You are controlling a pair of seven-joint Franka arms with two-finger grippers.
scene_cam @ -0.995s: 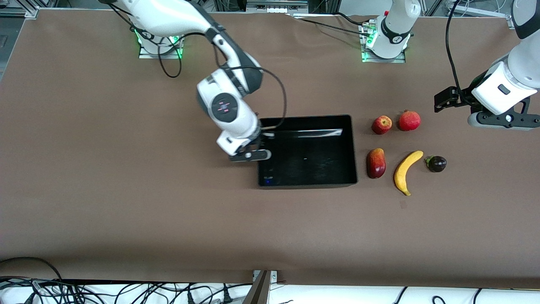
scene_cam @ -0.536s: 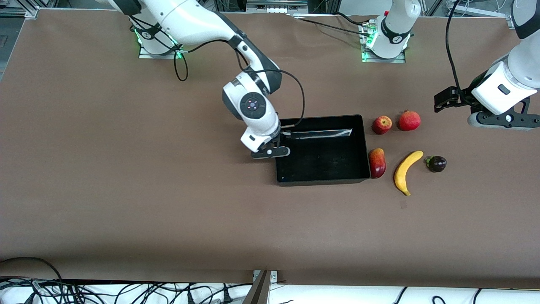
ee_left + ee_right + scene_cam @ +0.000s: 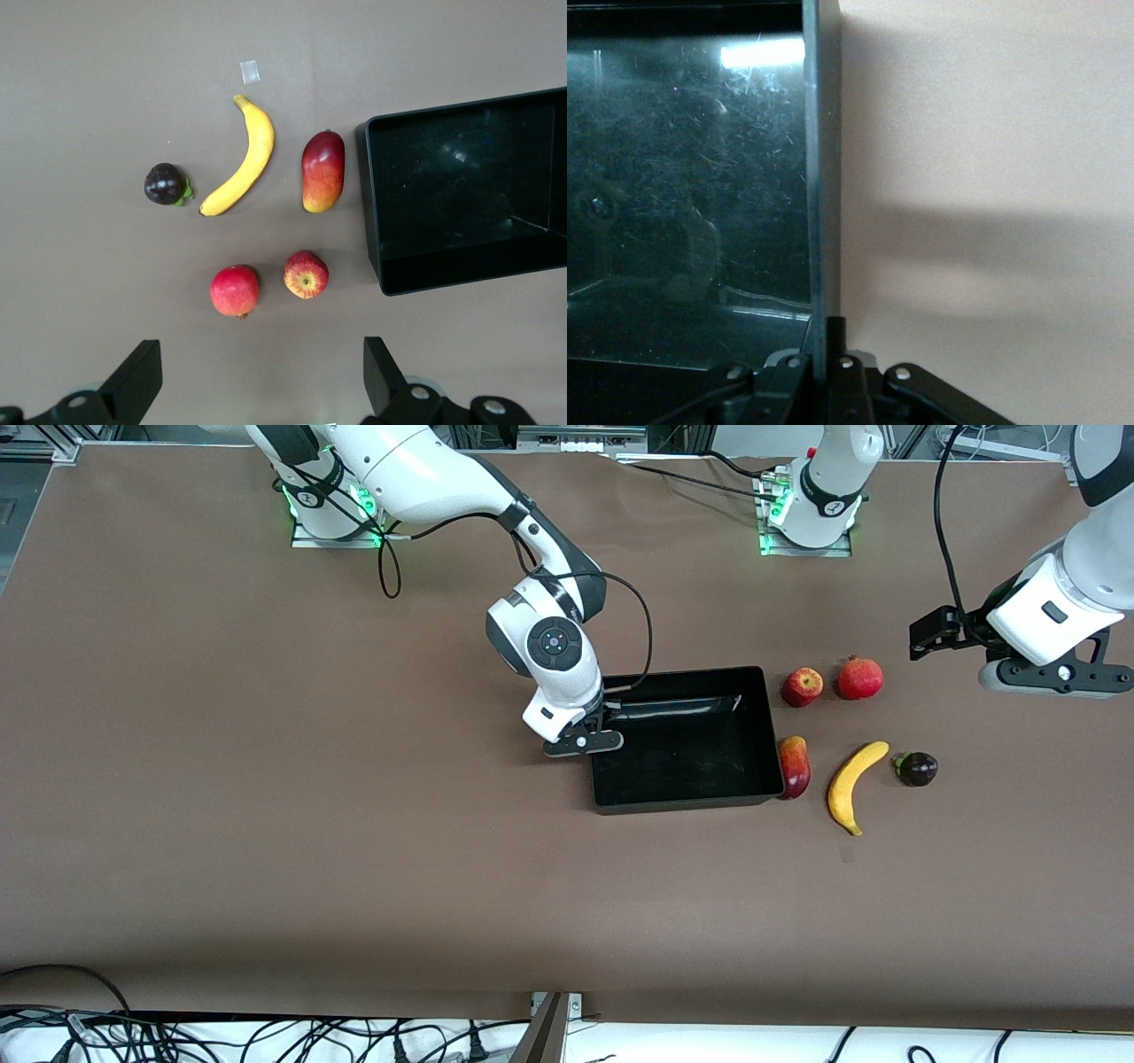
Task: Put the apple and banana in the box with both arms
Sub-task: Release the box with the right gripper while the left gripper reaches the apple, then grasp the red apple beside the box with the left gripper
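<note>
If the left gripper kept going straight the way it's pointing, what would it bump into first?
Probably bare table. The open left gripper points down beside the pomegranate and apple, but how far off them is hard to judge.

Two glossy white jointed arms (image 3: pixel 425 465) with black joint bands, looping black cables (image 3: pixel 633 615), green-lit base plates (image 3: pixel 335 518), black two-finger grippers with silver screws (image 3: pixel 846 363).
</note>
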